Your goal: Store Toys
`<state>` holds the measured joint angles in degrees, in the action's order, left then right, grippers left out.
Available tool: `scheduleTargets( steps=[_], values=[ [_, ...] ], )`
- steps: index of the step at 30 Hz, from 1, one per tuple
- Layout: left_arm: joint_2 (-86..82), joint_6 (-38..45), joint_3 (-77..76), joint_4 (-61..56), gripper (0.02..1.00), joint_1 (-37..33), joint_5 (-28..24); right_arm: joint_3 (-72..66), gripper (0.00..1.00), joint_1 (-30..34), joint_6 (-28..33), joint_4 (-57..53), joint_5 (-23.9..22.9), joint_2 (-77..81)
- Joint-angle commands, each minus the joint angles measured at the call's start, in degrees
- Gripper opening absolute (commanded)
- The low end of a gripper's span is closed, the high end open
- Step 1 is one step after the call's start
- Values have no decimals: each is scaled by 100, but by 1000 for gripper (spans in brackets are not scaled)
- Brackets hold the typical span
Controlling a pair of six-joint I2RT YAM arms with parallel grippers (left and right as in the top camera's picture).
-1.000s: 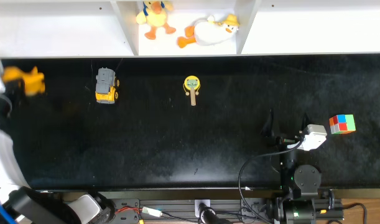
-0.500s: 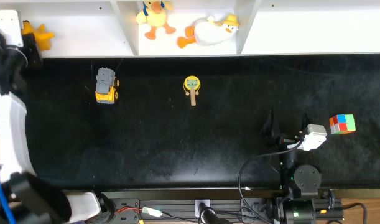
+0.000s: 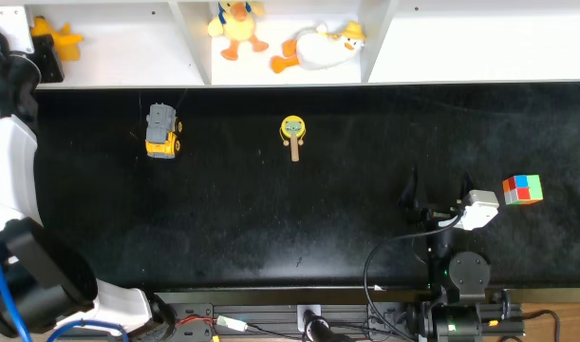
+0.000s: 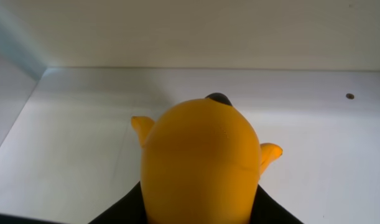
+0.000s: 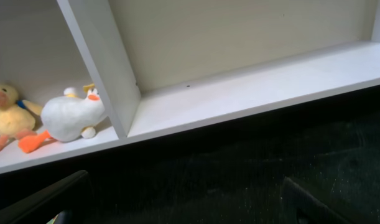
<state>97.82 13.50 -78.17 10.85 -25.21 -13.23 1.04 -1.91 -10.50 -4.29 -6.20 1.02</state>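
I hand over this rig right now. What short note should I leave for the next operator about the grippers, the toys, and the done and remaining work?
Left gripper: shut on the orange toy, inside the shelf's left compartment; not released yet.
Right gripper: open, holds nothing, over the black mat.
Done: yellow duck and white duck lie in the middle compartment.
Left: release the orange toy, then store the toy truck, the stick toy and the colour cube, all on the mat.
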Motion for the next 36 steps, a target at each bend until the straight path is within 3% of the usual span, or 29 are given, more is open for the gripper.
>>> scheduleTargets(
  steps=[1,6,12,20,36],
  values=[
    [170,-238,-186,-184,314,-11,-232,-79,993,-33,7,24,22,-4],
    [262,-402,-186,-214,310,-11,-181,-79,996,-33,7,24,20,-4],
    [271,-463,-417,249,301,-11,291,-79,996,-33,7,22,22,-4],
    [271,-570,-975,907,275,13,345,-79,996,-33,7,22,22,-4],
    [713,-636,-977,925,259,173,566,-79,996,-33,7,24,22,-4]
  ],
)
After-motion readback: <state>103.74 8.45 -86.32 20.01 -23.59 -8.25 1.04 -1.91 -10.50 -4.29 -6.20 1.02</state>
